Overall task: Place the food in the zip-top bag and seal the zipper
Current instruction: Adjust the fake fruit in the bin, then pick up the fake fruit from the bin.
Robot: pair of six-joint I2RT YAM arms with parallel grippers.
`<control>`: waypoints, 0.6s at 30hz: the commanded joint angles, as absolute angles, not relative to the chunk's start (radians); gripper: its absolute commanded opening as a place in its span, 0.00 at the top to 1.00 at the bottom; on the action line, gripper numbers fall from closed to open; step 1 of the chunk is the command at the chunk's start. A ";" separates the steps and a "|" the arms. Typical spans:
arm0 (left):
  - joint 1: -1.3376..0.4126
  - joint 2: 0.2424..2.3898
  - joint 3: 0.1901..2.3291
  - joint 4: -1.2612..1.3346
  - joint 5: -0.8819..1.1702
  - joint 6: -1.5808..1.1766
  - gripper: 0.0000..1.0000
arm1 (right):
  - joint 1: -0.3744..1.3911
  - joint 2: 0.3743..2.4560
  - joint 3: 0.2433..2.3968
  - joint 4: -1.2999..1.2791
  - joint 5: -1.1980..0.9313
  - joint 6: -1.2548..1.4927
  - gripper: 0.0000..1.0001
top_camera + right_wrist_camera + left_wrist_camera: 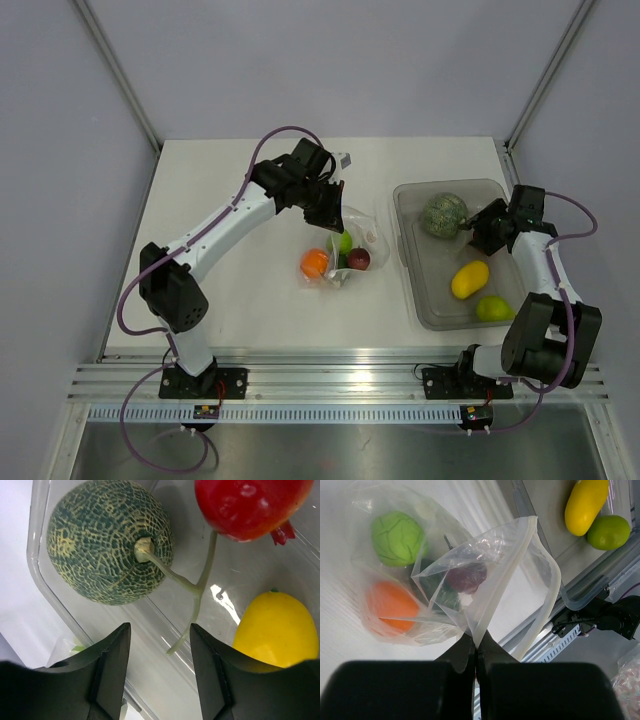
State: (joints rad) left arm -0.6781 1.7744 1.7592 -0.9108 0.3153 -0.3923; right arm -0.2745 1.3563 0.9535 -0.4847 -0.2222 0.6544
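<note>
The zip-top bag lies mid-table, its mouth lifted. My left gripper is shut on the bag's rim, and the zipper arcs open to the right. Inside the bag sit an orange, a green round and a dark red plum. My right gripper hangs open inside the tub. The tip of the netted melon's pale stem lies between its jaws, untouched. The melon rests at the tub's far end.
The grey tub also holds a yellow fruit, a lime-green round and a red fruit close to the melon. The tub's wall stands just left of my right fingers.
</note>
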 commanded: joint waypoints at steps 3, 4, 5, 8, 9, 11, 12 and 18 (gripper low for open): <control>-0.683 1.775 1.804 -0.904 0.316 -0.382 1.00 | -0.275 1.348 0.977 -0.526 -0.132 0.612 0.44; -0.683 1.775 1.802 -0.900 0.318 -0.382 1.00 | -0.275 1.354 0.985 -0.547 -0.121 0.585 0.45; -0.683 1.776 1.802 -0.900 0.321 -0.383 1.00 | -0.273 1.367 0.991 -0.558 -0.104 0.551 0.46; -0.687 1.778 1.802 -0.896 0.325 -0.385 1.00 | -0.273 1.384 0.985 -0.572 -0.023 0.508 0.45; -0.690 1.781 1.804 -0.894 0.325 -0.385 1.00 | -0.275 1.391 0.982 -0.568 -0.006 0.500 0.44; -0.692 1.786 1.807 -0.894 0.330 -0.387 1.00 | -0.275 1.420 0.982 -0.555 -0.006 0.480 0.43; -0.695 1.787 1.812 -0.894 0.330 -0.388 1.00 | -0.275 1.433 0.983 -0.551 -0.006 0.477 0.43; -0.701 1.783 1.801 -0.899 0.322 -0.388 1.00 | -0.273 1.483 0.965 -0.476 -0.072 0.459 0.34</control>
